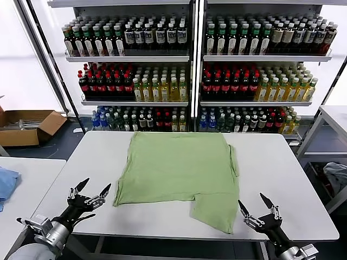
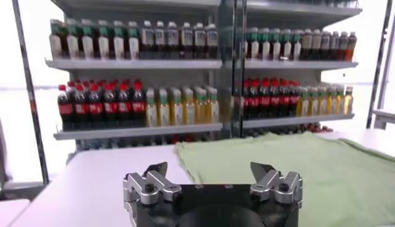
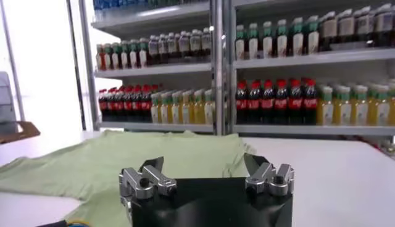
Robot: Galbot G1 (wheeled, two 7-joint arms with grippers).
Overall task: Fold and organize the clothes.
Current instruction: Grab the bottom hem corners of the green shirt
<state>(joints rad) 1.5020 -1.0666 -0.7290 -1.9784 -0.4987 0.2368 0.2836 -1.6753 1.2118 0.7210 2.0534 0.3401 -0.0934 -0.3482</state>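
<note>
Your left gripper (image 1: pixel 89 190) hovers, fingers spread and empty, just beside the near-left corner of the light green short-sleeved cotton shirt (image 1: pixel 179 168), which lies partly folded on the white table (image 1: pixel 293 179). Your right gripper (image 1: pixel 259 208) waits released near the shirt's near-right flap. Pinch 1 layer only, both corners together.

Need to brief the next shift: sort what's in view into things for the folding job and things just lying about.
For the job:
green shirt, spread flat on the white table
left gripper, open, near table's front edge
right gripper, open, near front edge

Lying about:
bottle shelves behind
cardboard box on floor
blue cloth on side table
</note>
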